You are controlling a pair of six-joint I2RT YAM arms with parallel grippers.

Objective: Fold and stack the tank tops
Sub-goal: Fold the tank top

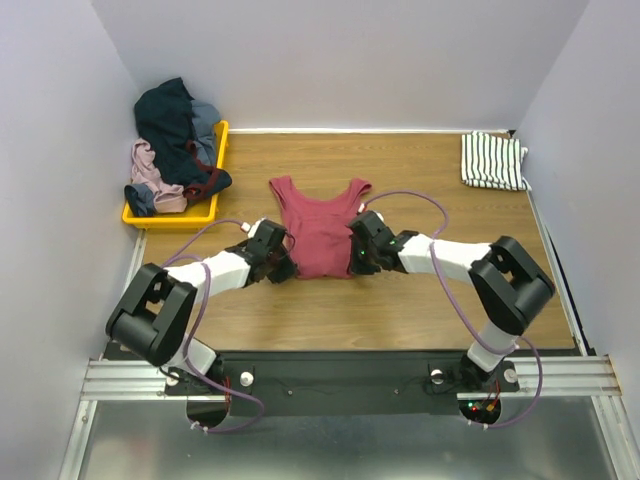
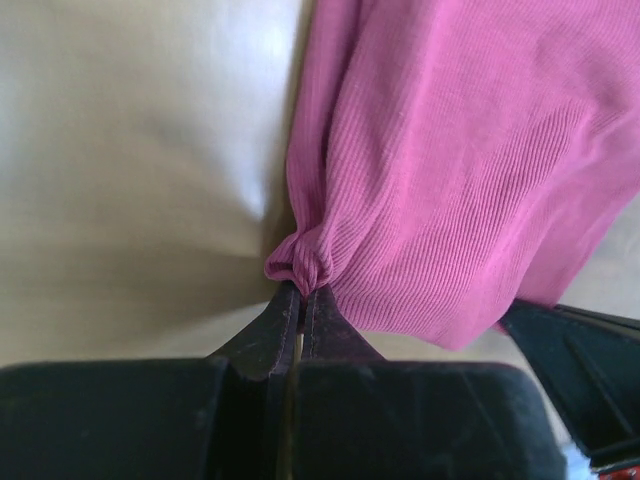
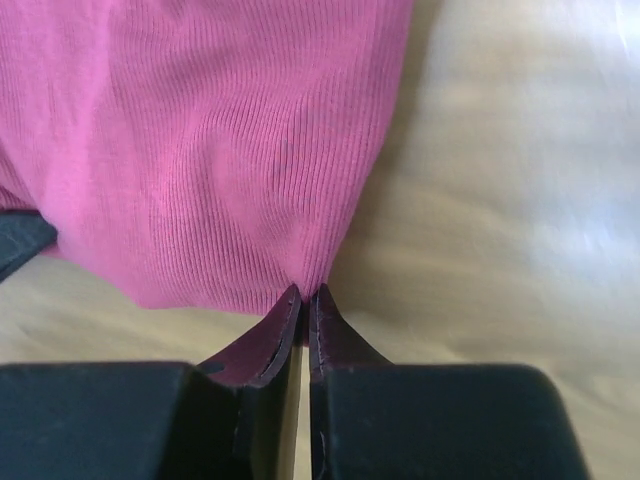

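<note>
1. Left gripper: fingers pressed together, pinching a small bunched fold of the dark red tank top at its edge. The ribbed cloth puckers right at the tips.
2. Right gripper: fingers also pressed together, nipping the same top's edge. The cloth fans out up and to the left from the tips.
3. In the top view the two grippers sit at opposite lower corners of the red top, left one at the left hem corner, right one at the right. Both arms reach in low over the table.
4. The red top is at mid-table, between the two grippers, mostly flat. Its straps and scoop neck point to the far side and its hem is toward the arm bases. Whether the pinched corners are lifted off the wood, can't tell.
5. Left wrist view: a dark part of the other arm shows at the lower right, just beside the hem.
6. Striped tank top: white with thin dark stripes, folded into a small block at the far right corner of the table, well apart from the red one and touched by neither gripper.
7. Yellow tray: far left corner, with a heap of mixed clothes in dark teal, pink, blue and maroon spilling over its rim.
</note>
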